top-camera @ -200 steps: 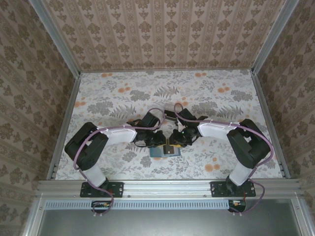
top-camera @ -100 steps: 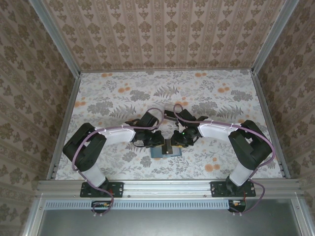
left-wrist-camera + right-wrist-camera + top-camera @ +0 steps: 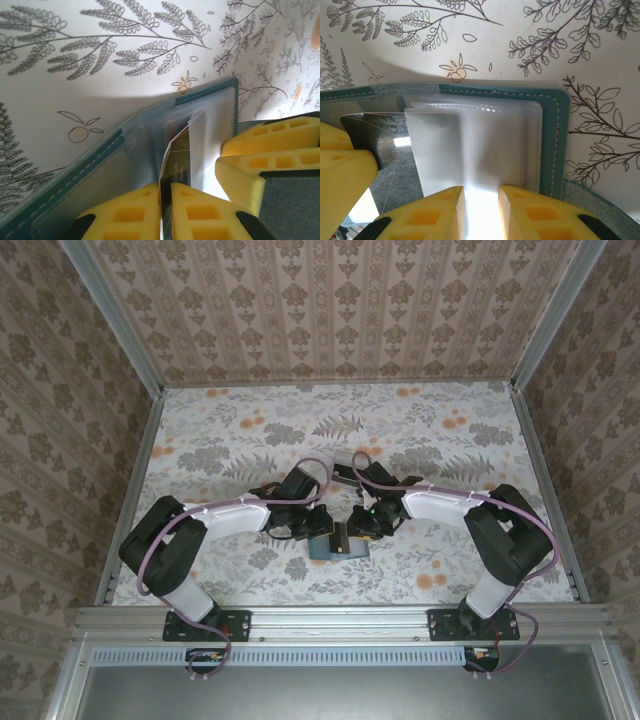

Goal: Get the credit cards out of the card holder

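Left pincer (image 3: 165, 194) pinches thin dark grey rectangular card (image 3: 382, 132); right pincer (image 3: 481, 200) clamps clear plastic sleeves (image 3: 485, 145) of teal booklet-style card holder (image 3: 551, 135).

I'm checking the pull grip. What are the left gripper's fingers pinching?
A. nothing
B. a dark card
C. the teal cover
B: the left gripper is shut on a dark card standing in the open card holder.

Lighting: bright, diffuse, overhead; soft shadow on table (image 3: 600, 60) behind card holder (image 3: 551, 115). Glare: blown-out white patch on its clear sleeves (image 3: 480, 150). Focus: wrist views sharp.
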